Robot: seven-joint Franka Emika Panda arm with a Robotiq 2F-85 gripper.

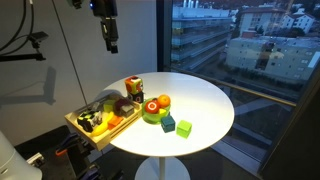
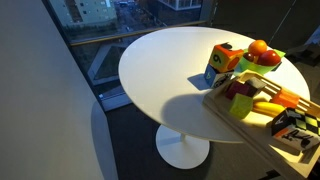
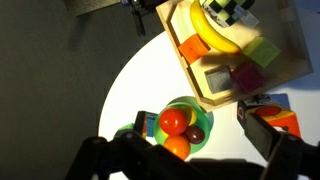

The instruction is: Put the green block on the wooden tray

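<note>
The green block (image 1: 184, 127) is a small lime-green cube on the round white table, beside a darker teal cube (image 1: 168, 122). In the wrist view only a sliver of the green block (image 3: 124, 131) shows, past my left finger. The wooden tray (image 1: 111, 134) sits at the table's edge and holds several toys; it also shows in an exterior view (image 2: 240, 126) and in the wrist view (image 3: 200, 86). My gripper (image 1: 110, 40) hangs high above the tray end of the table. In the wrist view the gripper (image 3: 200, 165) is open and empty. The green block is hidden in the exterior view that shows the window's street side.
A green bowl of fruit stands between the tray and the blocks. A multicoloured cube (image 1: 133, 87) (image 2: 222, 65) (image 3: 272, 112) stands by the tray's far end. The table (image 1: 205, 100) is bare toward the window.
</note>
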